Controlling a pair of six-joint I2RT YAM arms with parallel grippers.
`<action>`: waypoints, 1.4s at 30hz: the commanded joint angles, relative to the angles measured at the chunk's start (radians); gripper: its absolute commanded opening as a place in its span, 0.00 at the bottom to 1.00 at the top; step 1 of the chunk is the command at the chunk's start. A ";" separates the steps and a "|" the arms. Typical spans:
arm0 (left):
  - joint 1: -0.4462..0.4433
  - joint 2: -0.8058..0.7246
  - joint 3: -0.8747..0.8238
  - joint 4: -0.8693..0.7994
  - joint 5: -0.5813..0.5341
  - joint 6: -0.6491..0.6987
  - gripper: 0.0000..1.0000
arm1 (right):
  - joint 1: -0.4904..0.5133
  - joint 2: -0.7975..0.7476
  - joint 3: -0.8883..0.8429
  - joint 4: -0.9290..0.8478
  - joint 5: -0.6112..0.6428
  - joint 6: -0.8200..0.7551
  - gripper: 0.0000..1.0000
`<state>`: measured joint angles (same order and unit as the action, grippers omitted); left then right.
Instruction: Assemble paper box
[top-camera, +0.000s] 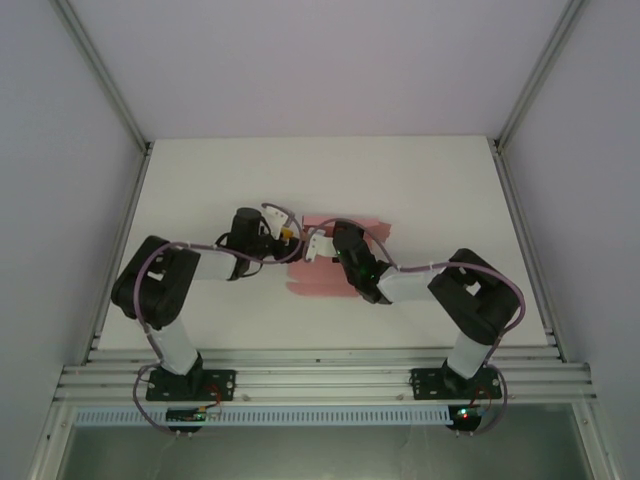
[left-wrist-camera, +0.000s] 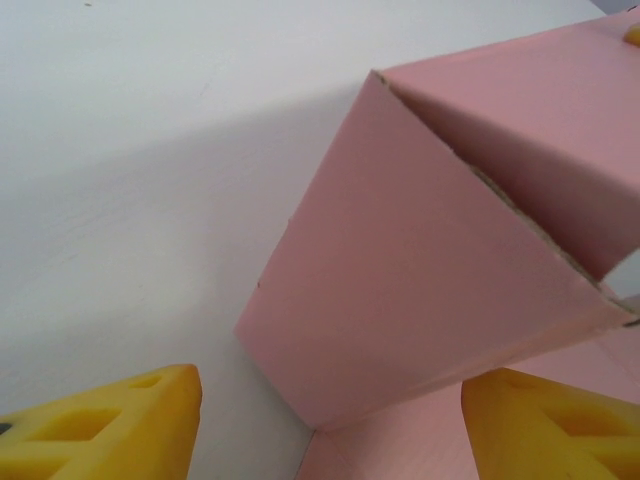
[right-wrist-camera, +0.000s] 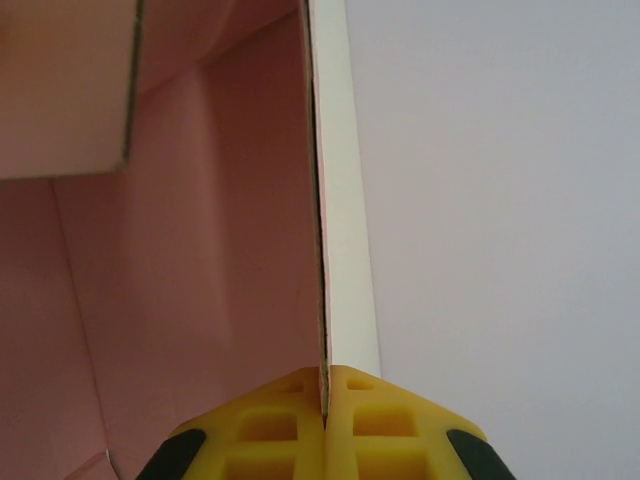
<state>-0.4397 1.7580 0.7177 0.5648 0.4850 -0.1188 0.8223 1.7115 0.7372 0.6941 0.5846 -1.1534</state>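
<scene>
Right end effector (right-wrist-camera: 325, 400): clenched on the thin edge of an upright wall of the paper box (top-camera: 345, 262); the card runs straight away from it
Left end effector (left-wrist-camera: 330, 435): released, empty; a raised pink panel stands just ahead between its fingers (left-wrist-camera: 110, 430); this arm looks nearer that side
Paper box: mid-tabletop (top-camera: 420, 180), between both arms; light pink thin card, half-folded; one corner seam gaping
</scene>
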 joint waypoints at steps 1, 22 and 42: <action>-0.008 0.025 0.049 0.045 0.073 0.016 0.69 | 0.003 0.014 0.026 -0.067 -0.029 0.043 0.00; -0.072 0.086 0.055 0.236 -0.125 -0.060 0.47 | 0.018 0.013 0.014 -0.113 -0.038 0.153 0.00; -0.074 0.118 0.155 0.073 -0.048 0.026 0.37 | 0.004 0.003 0.036 -0.182 -0.065 0.174 0.00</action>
<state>-0.4976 1.8652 0.8192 0.6128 0.4625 -0.1028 0.8051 1.7126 0.7696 0.5888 0.6182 -1.0344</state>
